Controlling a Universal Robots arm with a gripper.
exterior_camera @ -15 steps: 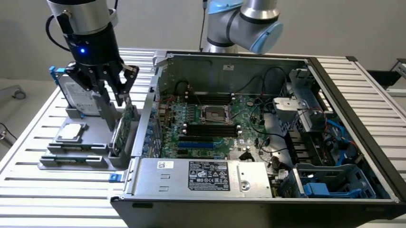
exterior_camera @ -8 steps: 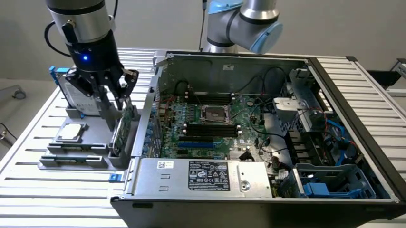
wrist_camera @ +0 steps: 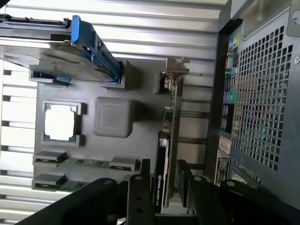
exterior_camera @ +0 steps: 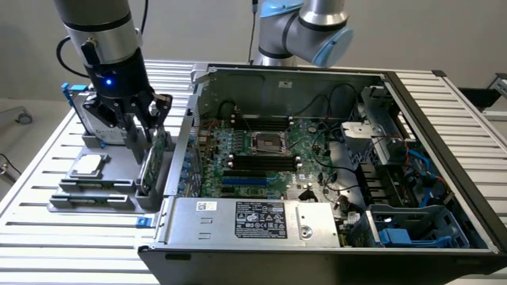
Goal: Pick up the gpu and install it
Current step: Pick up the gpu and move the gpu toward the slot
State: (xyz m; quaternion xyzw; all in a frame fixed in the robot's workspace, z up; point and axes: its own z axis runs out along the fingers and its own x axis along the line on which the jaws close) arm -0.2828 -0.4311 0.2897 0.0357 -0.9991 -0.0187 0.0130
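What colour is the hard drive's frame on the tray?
The frame is blue; wrist view shows it best.

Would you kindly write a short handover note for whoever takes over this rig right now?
Gripper: part open around the gpu, with one finger on each side.
Gpu: standing on edge in the grey holder, beside the open computer case; not lifted out.
Done: the gripper is in place around the gpu.
Left: the grasp, the lift out of the holder and the install on the motherboard.
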